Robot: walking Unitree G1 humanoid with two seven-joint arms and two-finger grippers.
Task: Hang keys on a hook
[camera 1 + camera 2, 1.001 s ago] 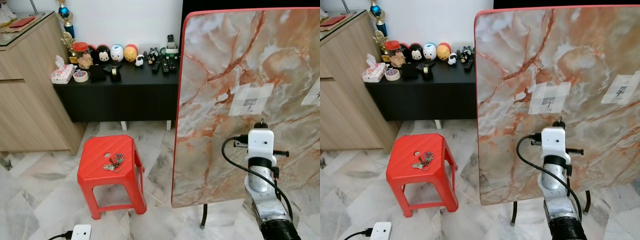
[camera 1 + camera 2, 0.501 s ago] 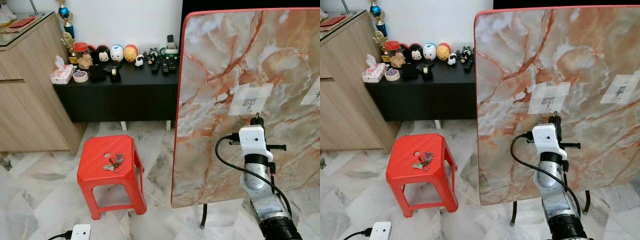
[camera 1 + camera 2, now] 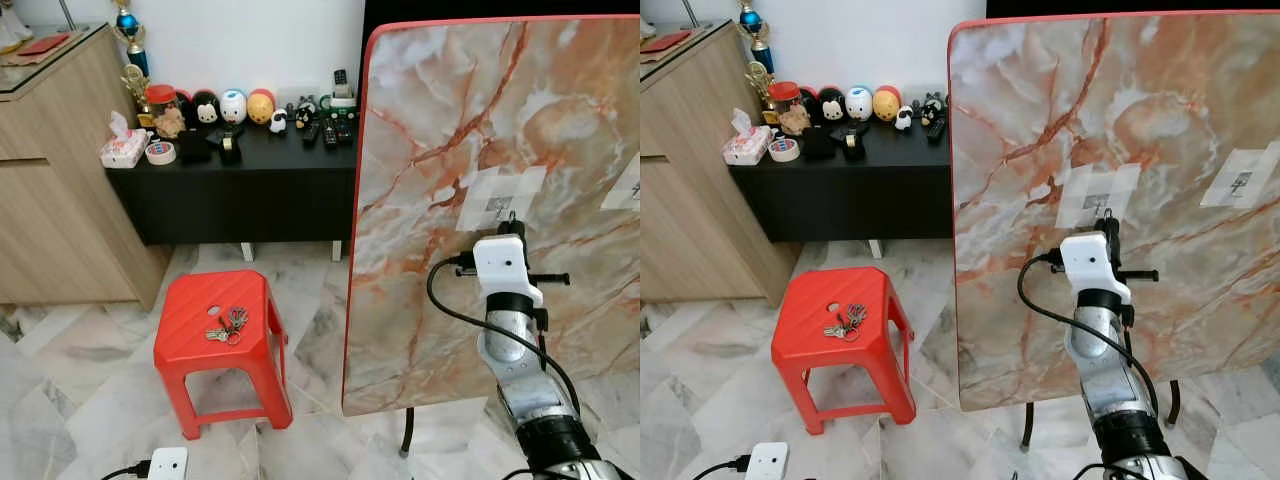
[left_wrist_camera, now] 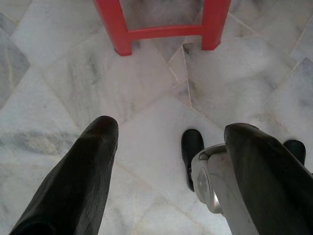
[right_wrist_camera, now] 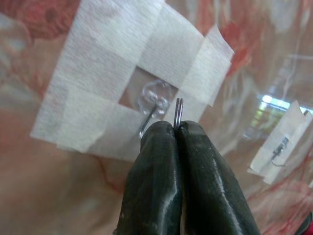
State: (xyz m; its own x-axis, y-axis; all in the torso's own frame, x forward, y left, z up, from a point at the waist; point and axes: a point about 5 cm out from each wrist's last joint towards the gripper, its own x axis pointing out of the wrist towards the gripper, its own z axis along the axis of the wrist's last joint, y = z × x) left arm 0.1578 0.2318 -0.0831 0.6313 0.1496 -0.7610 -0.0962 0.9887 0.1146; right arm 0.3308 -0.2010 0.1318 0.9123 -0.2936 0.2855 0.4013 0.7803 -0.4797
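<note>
Right gripper [image 5: 177, 128] fingers pinch 1 thin key ring [image 5: 178, 110] beside taped hook [image 5: 150, 110] on marble board [image 3: 440, 120]. We judge the ring may miss the hook tip. Keys [image 3: 228, 324] lie on stool [image 3: 215, 320].

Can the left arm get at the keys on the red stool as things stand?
Probably yes. The keys lie in the open on the red stool with nothing over them, and the left gripper hangs open above the floor close to the stool's legs. It would likely need raising, perhaps a step closer.
</note>
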